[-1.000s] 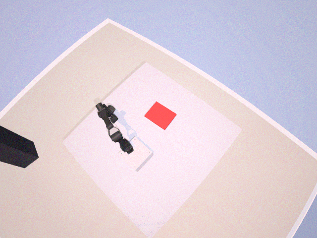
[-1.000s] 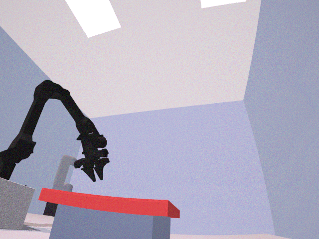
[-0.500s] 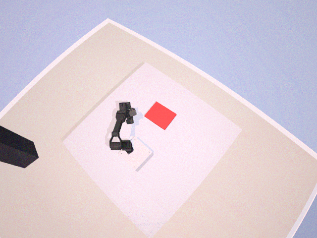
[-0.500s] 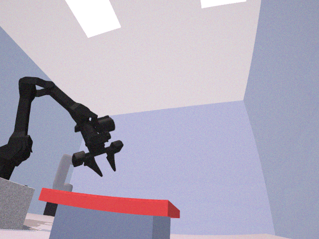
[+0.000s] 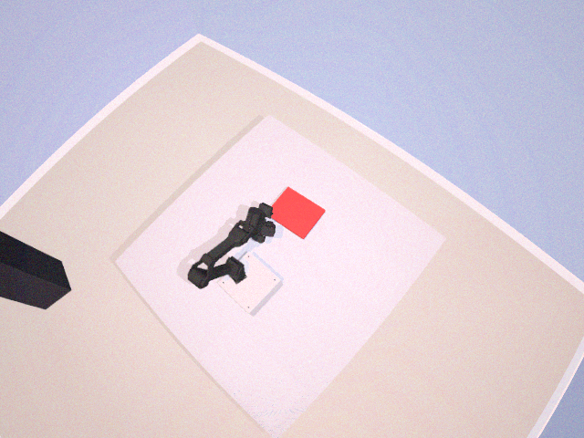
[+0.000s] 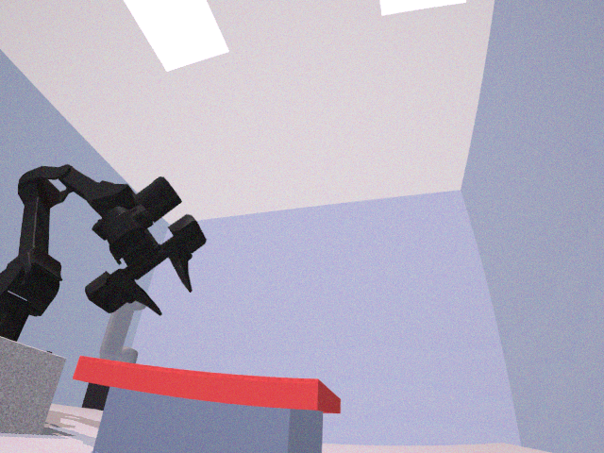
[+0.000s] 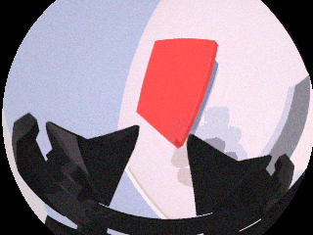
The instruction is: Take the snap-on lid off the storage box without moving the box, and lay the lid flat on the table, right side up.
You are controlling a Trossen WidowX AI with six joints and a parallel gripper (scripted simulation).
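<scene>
The red lid (image 5: 297,213) (image 6: 205,386) (image 7: 178,88) sits level on top of the blue-grey storage box (image 6: 205,424) (image 7: 207,98), its rim overhanging the walls. The box stands on the pale table (image 5: 349,301). In the top view the lid hides the box. My gripper (image 5: 270,219) (image 6: 176,302) (image 7: 163,134) is open, with nothing between its fingers. It hangs tilted above the lid's level, near the lid's left side in the top view, touching neither lid nor box. In the wrist view the lid's near corner shows just beyond the gap between the fingertips.
My arm stands on a pale block (image 5: 256,292) (image 6: 24,390) near the box. A black block (image 5: 33,277) is at the left edge of the top view. A pale grey upright shape (image 6: 117,331) on a black foot stands behind the box in the exterior view.
</scene>
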